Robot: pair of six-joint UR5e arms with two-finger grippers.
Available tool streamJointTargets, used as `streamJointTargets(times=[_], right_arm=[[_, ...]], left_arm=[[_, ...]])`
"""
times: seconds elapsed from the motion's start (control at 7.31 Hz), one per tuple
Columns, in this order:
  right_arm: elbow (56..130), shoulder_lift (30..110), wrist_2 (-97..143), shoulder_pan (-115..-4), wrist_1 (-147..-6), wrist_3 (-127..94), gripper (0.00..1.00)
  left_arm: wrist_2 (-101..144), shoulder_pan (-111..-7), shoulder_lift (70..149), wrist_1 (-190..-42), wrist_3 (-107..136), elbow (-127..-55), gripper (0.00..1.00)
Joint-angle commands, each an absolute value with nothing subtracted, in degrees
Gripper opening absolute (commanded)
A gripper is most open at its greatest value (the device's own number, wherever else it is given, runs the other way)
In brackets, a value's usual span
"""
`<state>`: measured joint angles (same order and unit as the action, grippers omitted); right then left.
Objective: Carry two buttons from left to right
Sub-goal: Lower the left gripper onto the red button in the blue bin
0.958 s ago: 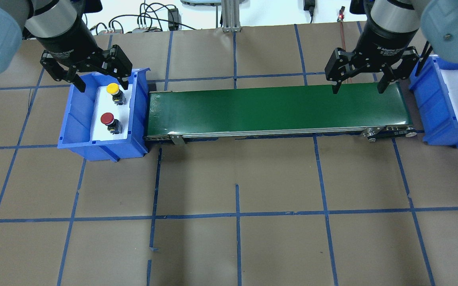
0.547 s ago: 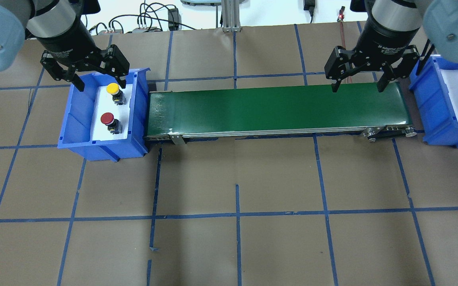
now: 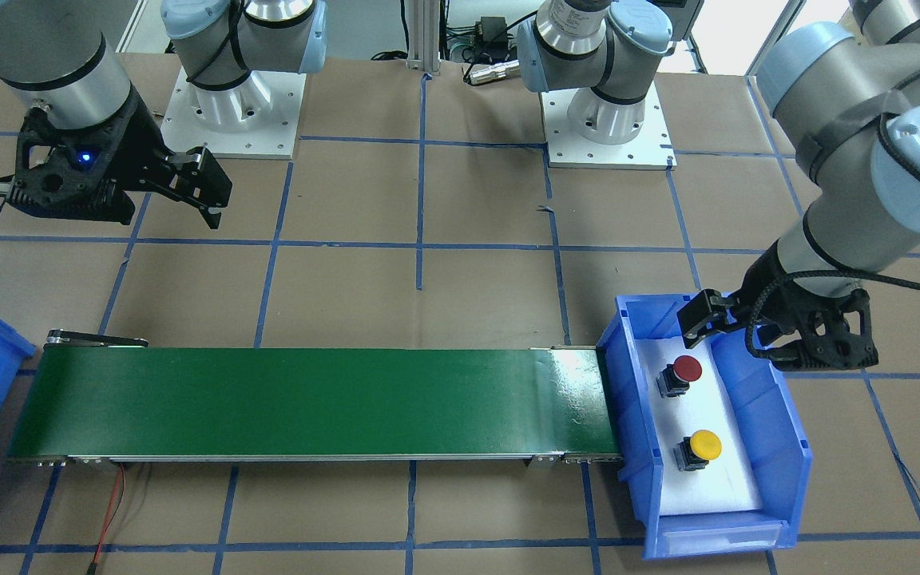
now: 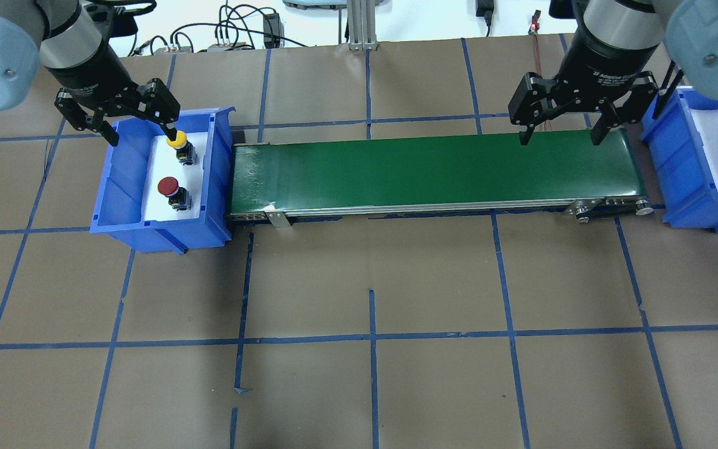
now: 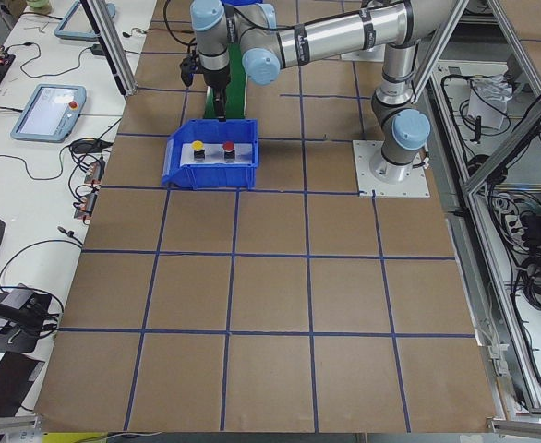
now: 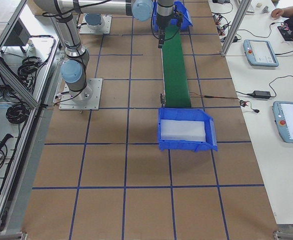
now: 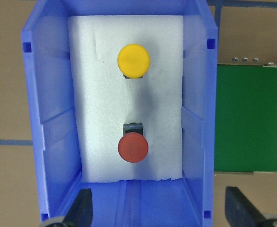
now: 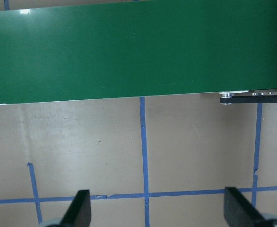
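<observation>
The yellow button (image 4: 177, 143) and the red button (image 4: 168, 186) stand on white foam in the left blue bin (image 4: 121, 223). Both also show in the left wrist view, yellow (image 7: 134, 60) and red (image 7: 133, 147), and in the front view, yellow (image 3: 704, 444) and red (image 3: 687, 368). My left gripper (image 4: 141, 136) hangs open and empty above the bin, clear of both buttons; it also shows in its wrist view (image 7: 160, 213). My right gripper (image 4: 558, 141) is open and empty above the right end of the green conveyor belt (image 4: 434, 168).
A second blue bin (image 4: 689, 209) with white foam stands just past the belt's right end. The belt runs between the two bins. Brown table paper with blue tape lines (image 4: 371, 337) covers the near side. Cables lie along the far edge.
My left gripper has come down toward the left bin, so one finger now overlaps the yellow cap in the overhead view. My right gripper has barely moved. Both buttons are unmoved.
</observation>
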<state>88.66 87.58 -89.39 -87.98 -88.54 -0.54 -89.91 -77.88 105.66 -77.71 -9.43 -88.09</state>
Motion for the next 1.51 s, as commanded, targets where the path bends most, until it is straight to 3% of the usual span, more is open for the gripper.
streamJointTargets(times=[0.0,0.41,1.09,1.23,1.37], right_arm=[[88.7,87.5,-89.4,-88.0,-88.3,-0.5,1.0],[88.7,87.5,-89.4,-87.9,-88.2,-0.5,1.0],[88.6,87.5,-89.5,-87.9,-88.2,-0.1,1.0],[88.6,87.5,-89.6,-87.8,-88.2,0.1,1.0],[88.5,87.4,-89.5,-87.7,-88.3,-0.3,1.0]], left_arm=[[-89.7,-74.7,107.6,-75.2,-10.5,-91.7,0.99],[-89.7,-75.0,108.4,-63.1,-10.8,-99.2,0.99],[-89.3,-76.4,111.3,-61.3,-11.2,-99.8,0.98],[-89.3,-76.5,111.8,-61.3,-11.0,-99.8,0.92],[-89.2,-76.6,112.6,-61.3,-11.2,-99.8,0.79]])
